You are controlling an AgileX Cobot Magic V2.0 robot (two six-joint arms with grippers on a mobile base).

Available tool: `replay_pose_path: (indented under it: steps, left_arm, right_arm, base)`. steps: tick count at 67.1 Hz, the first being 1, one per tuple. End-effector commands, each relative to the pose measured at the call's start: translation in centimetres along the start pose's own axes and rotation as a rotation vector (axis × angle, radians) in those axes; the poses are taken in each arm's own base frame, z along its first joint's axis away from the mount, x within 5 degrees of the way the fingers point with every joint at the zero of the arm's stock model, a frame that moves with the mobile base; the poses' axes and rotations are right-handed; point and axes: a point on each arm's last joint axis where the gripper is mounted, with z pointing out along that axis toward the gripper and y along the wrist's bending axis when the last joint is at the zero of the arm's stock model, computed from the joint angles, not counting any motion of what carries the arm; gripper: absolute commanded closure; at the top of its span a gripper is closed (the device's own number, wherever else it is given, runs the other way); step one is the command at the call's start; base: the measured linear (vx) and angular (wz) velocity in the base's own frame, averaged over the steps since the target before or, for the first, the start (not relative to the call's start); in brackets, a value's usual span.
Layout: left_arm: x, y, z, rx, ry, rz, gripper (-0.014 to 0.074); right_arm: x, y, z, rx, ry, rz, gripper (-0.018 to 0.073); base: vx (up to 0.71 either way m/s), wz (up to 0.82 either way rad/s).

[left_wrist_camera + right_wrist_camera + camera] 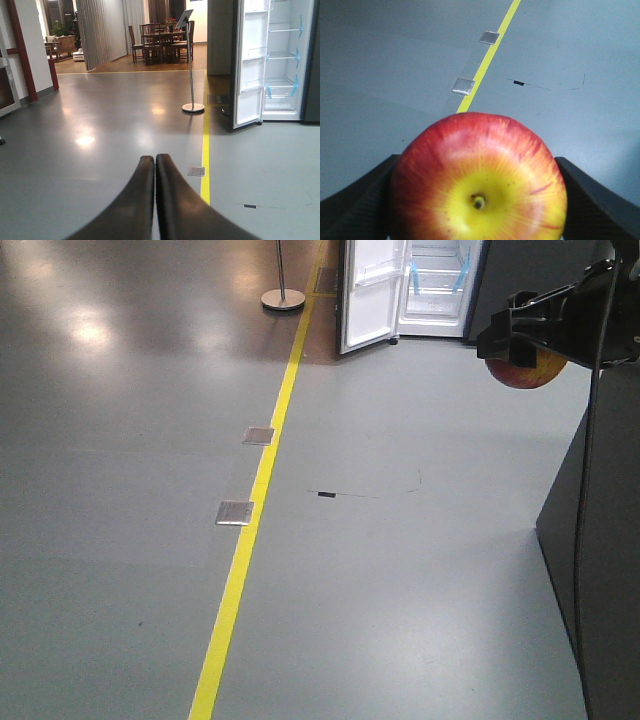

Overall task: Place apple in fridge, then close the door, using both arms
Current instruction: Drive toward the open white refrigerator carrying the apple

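Observation:
The apple (479, 175), red with a yellow patch round its stem, fills the right wrist view between two black fingers (360, 210). My right gripper (477, 159) is shut on it. From the front view the apple (525, 373) hangs high at the right under the right gripper (520, 345), with a thin black cable trailing down. The fridge (435, 290) stands far ahead with its white interior showing, and its door (372, 295) is swung open to the left. My left gripper (155, 159) is shut and holds nothing, pointing toward the fridge (282, 60) and door (250, 65).
A yellow floor line (250, 540) runs toward the fridge's left side, with two metal floor plates (235, 512) beside it. A pole stand on a round base (193, 107) is left of the door. A dark cabinet side (600, 570) stands close at the right.

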Motion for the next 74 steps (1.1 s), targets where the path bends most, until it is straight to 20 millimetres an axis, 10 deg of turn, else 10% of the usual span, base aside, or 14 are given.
replay_pose_path:
  steps: [1,74]
  left_arm:
    - [-0.14,-0.22,-0.08,0.027,-0.063,-0.002,0.0604]
    - [-0.14,-0.22,-0.08,0.027,-0.063,-0.002,0.0604]
  right_arm:
    - [-1.66,0.44,-2.15,0.003,-0.135,-0.016,0.0458]
    - [-1.66,0.44,-2.15,0.003,-0.135,-0.016,0.0454]
  base:
    - [0.22,-0.05]
    - [0.21,-0.05]
